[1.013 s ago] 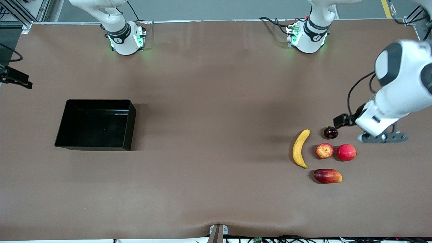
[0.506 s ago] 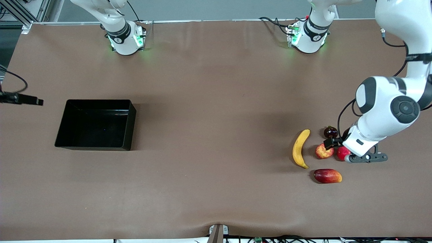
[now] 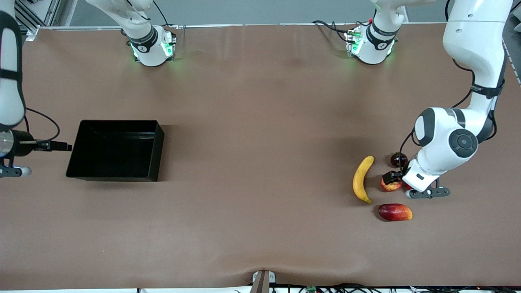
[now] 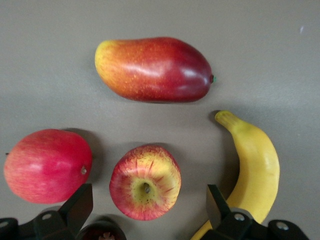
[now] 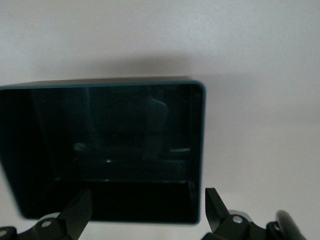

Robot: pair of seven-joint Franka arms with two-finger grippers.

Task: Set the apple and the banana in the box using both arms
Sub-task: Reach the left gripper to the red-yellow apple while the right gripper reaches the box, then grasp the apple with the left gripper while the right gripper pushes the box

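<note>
Two Franka arms at a brown bench point(image 3: 260, 142), with fruit grouped at lower right of the front view and the box point(image 3: 116, 149), empty and black, at middle left. The left claw point(image 4: 145, 210) hangs over the apple point(image 4: 145, 182), fingers spread wide and holding nothing; the wrist view shows the mottled fruit stem-up and centred between the two fingertips point(image 4: 80, 205). Round, firm and smooth-skinned, the apple looks light but liable to roll, so a hold across its widest girth seems safest. Room there is tight: a bright red fruit point(image 4: 47, 165) sits just beside it toward the left arm's end, the banana point(image 3: 362, 179) just beside it toward the right arm's end, a small dark fruit point(image 3: 398, 159) farther from the front camera and a mango-like fruit point(image 3: 395, 212) nearer, so the fingers have only narrow gaps to drop into. The banana, long, curved and softer, would probably take a gentle grip across its middle. The right claw point(image 5: 145, 215), also wide and empty, is still coming down at the box's outer edge, at the frame's far left. Open bench lies between fruit and box, well apart.
</note>
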